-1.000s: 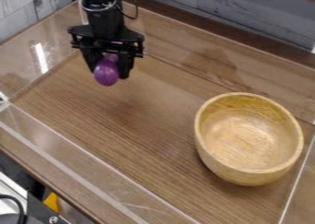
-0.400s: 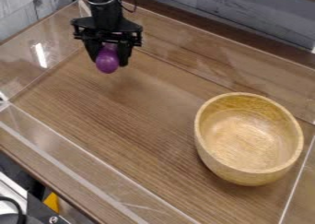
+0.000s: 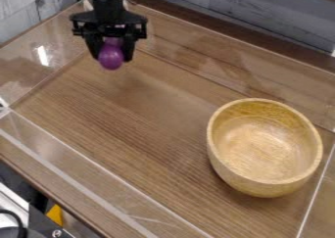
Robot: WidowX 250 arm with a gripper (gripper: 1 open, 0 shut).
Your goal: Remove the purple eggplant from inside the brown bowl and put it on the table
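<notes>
The single gripper [image 3: 110, 36], black and angular, is pinching the eggplant [image 3: 112, 55] between its fingers near the table's far left corner. The eggplant, one unit, is glossy, purple and rounded, and hangs below the fingertips. Relative to the earlier frames, gripper and eggplant have shifted toward the far edge; the bowl has not moved. One bowl [image 3: 264, 148], round, light brown and thick-walled, sits near the right edge. The table [image 3: 144, 134] is brown wood grain with a smooth surface.
</notes>
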